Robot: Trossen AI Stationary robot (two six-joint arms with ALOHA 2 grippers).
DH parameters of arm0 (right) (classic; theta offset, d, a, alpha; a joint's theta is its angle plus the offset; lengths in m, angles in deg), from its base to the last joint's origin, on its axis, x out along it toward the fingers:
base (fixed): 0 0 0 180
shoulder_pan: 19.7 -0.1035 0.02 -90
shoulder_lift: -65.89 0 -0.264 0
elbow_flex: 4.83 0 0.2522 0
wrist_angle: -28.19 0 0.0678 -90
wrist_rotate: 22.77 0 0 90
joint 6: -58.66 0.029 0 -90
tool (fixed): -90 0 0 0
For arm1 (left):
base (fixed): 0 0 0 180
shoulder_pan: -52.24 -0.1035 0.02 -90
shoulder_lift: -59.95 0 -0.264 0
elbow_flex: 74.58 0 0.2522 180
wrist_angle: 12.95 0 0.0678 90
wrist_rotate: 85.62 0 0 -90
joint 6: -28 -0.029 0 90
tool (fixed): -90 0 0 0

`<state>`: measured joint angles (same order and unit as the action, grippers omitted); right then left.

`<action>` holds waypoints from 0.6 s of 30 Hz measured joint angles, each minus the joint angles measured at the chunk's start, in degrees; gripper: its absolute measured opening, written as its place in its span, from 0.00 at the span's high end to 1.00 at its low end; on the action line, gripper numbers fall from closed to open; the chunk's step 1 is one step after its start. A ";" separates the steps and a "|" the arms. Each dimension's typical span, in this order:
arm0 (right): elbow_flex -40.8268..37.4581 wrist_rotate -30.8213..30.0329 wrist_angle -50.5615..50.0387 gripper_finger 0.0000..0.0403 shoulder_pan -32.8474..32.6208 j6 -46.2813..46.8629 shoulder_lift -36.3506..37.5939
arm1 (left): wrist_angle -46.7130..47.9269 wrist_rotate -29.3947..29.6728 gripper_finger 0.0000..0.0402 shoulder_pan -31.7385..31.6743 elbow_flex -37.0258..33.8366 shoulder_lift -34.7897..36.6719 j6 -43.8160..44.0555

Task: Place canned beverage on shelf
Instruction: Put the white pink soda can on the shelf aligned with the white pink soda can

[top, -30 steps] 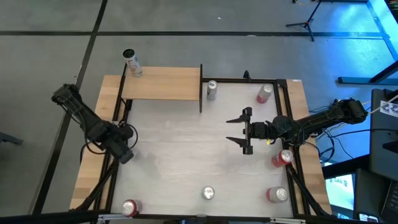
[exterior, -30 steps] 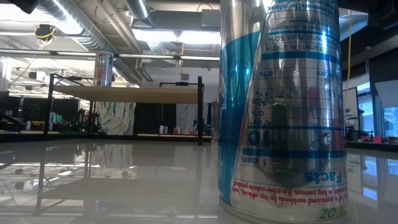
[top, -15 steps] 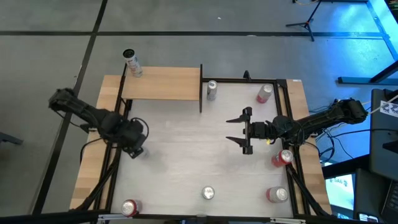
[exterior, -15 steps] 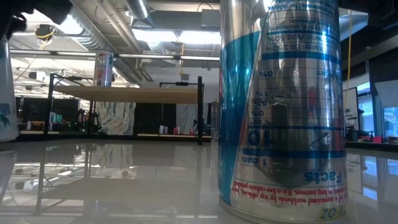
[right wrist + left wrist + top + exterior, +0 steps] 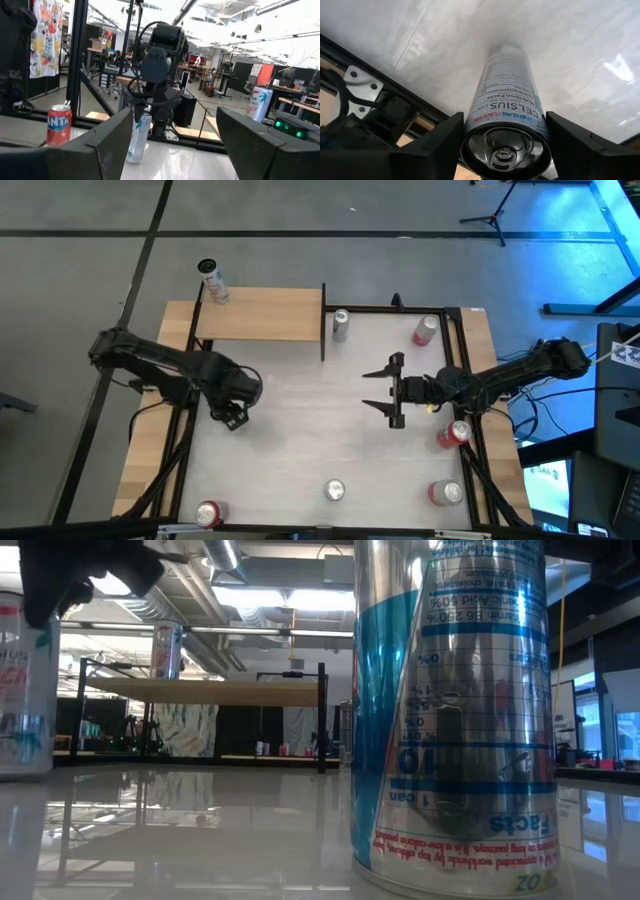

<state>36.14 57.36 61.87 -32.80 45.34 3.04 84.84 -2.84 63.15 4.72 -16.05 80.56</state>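
Note:
My left gripper [image 5: 232, 415] points down over the left part of the white tabletop, shut on a tall white Celsius can [image 5: 506, 100], which also shows in the low view [image 5: 25, 690] and the right wrist view [image 5: 139, 137]. The shelf [image 5: 260, 315], a tan board with a black edge, stands at the far left. Another can [image 5: 212, 280] stands upright on the shelf's far left corner. My right gripper [image 5: 385, 392] hovers open at mid-right, level and pointing left, with nothing between its fingers. My left gripper pinches the Celsius can's side wall just under its top rim [image 5: 470, 131] between its two fingers [image 5: 435, 145], one on either side. The fingers come from above, pointing down. The can hangs upright below them; whether its bottom touches the tabletop I cannot tell.
Cans stand about the table: silver [image 5: 341, 325] and red [image 5: 425, 330] at the far edge, red [image 5: 455, 433] at the right. Silver [image 5: 334, 491], red [image 5: 446, 493] and red [image 5: 208, 513] stand along the near edge. A black frame post [image 5: 323, 320] rises beside the shelf.
My left gripper has gone from the table's left edge toward the right, out over the white tabletop, rolling about its own axis. The Celsius can has gone with it, upright, and has come into the low view from the left.

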 joint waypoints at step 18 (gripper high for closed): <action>0.00 0.00 2.45 0.29 0.01 0.00 -1.18 | -2.93 -4.25 0.29 -0.34 0.07 -1.14 -3.03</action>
<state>36.13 57.36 64.31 -32.80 45.34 1.86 81.91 -7.10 62.81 4.79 -17.20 77.53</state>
